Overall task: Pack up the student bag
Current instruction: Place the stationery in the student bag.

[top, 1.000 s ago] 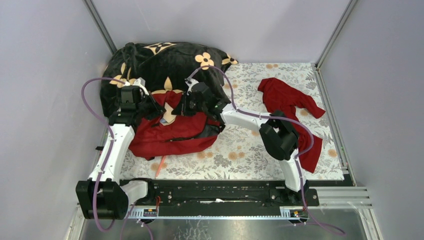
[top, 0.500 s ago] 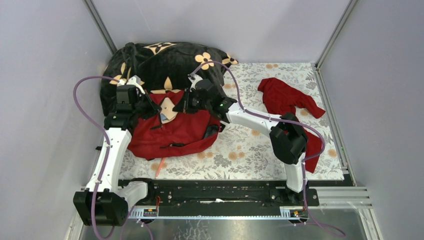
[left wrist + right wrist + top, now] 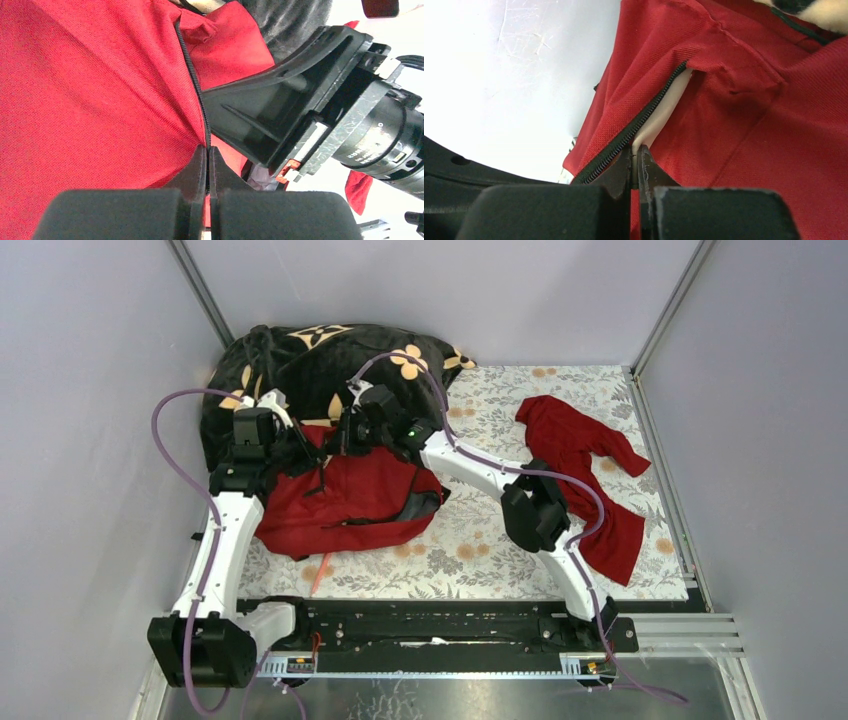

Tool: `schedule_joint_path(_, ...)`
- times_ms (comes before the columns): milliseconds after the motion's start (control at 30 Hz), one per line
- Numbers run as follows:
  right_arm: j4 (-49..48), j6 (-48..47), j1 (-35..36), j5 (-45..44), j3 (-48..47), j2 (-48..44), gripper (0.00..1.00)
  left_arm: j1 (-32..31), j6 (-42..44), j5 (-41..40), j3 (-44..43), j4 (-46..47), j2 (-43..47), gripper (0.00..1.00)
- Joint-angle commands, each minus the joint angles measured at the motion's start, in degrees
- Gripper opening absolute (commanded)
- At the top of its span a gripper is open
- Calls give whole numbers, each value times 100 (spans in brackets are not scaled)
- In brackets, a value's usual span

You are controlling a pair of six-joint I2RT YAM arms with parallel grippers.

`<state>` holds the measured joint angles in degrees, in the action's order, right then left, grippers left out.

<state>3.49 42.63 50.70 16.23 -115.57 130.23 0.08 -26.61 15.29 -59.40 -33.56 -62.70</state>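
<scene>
The large dark-red fabric student bag (image 3: 345, 502) lies left of centre in the overhead view, its top against the black plush blanket with orange flowers (image 3: 320, 365) at upper left. The left gripper (image 3: 207, 150) is pinched tight on the bag's black zipper edge. The right gripper (image 3: 635, 150) is clamped on a cream item in the zipper opening. A limp red garment (image 3: 575, 445) lies at right.

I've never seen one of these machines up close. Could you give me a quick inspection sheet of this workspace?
Surface: floral table cover, flat.
Job's things: student bag lying at left, zipper partly open.
Clutter: black blanket behind the bag; red garment at right.
End effectors: left end effector shut on the bag's zipper edge, right end effector shut on a cream item in the zipper opening.
Cables: purple cables looping off both arms.
Surroundings: grey walls.
</scene>
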Motion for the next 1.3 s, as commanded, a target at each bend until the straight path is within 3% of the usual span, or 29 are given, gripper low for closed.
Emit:
schedule_joint_path(0, -371, 69, 79, 186, -470, 250, 0, -16, -88, 693, -187, 308, 57, 0)
schedule_joint_path(133, -1257, 169, 109, 788, 159, -51, 5, -16, -154, 598, -153, 348, 59, 0)
schedule_joint_path(200, -1234, 130, 111, 755, 416, -225, 19, -16, -213, 572, -142, 379, 56, 0)
schedule_joint_path(233, -1243, 91, 101, 657, 614, -365, 37, -16, -239, 530, -142, 392, 50, 0)
schedule_joint_path(267, -1234, 37, 99, 542, 821, -516, 47, -16, -266, 490, -142, 387, 47, 0)
schedule_joint_path(333, -1254, -57, 98, 326, 1219, -836, 59, -12, -283, 413, -142, 378, 49, 0)
schedule_joint_path(467, -1410, -71, 17, 164, 1861, -1428, 66, -16, -264, 360, -128, 353, 21, 0)
schedule_joint_path(667, -1778, 35, -142, 48, 2742, -2185, 67, -16, -202, 325, -57, 331, -25, 0)
schedule_joint_path(733, -1746, -22, -157, -10, 2840, -2294, 58, -16, -195, 306, -31, 309, -31, 0)
schedule_joint_path(800, -1629, -35, -153, -126, 2808, -2275, 40, -16, -179, 317, -31, 313, -18, 0)
schedule_joint_path(900, -1357, -19, -149, -137, 2378, -1868, 21, -16, -161, 313, -73, 271, 22, 0)
schedule_joint_path(1267, -615, 468, 140, 776, -196, 322, 15, -13, -231, 470, -90, 249, 138, 0)
